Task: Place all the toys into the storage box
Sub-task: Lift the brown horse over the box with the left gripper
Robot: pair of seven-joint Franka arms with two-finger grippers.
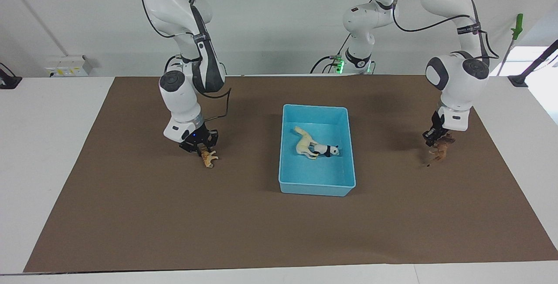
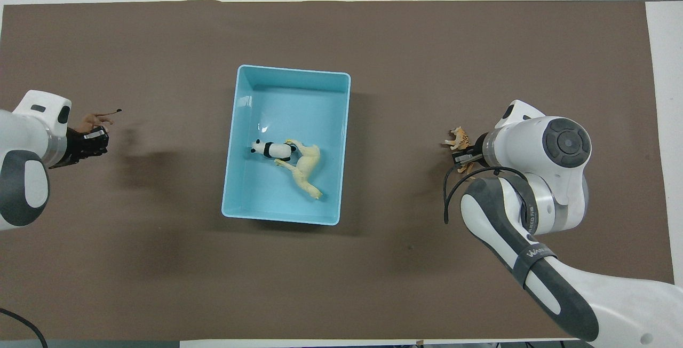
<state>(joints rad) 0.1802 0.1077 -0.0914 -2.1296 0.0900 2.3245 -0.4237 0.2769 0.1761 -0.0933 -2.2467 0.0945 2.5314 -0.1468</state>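
On the brown mat, facing view:
Storage box [image 1: 317, 188]: sat mid-mat, between the two arms.
Horse [image 1: 304, 143]: lay on its side inside the box, toward the box's centre.
Panda [image 1: 328, 150]: lay in the box, touching the horse at its 4 o'clock.
Right gripper [image 1: 201, 147]: was low at the box's 9 o'clock, jaws narrowed on the orange spotted cat [image 1: 209, 158], whose feet appeared to be on or just above the mat.
Left gripper [image 1: 437, 138]: was at the box's 3 o'clock, jaws closed on the brown maned animal [image 1: 440, 150], which hung tilted just above the mat.

From above, overhead view:
Storage box [image 2: 233, 140]: mid-mat, long axis running 12 to 6.
Panda [image 2: 273, 149] and horse [image 2: 304, 167]: touching, near the box's centre.
Left gripper [image 2: 96, 135]: at the box's 9 o'clock, the maned animal [image 2: 95, 119] showing at its tip.
Right gripper [image 2: 463, 155]: at the box's 3 o'clock, the cat [image 2: 459, 137] at its tip.
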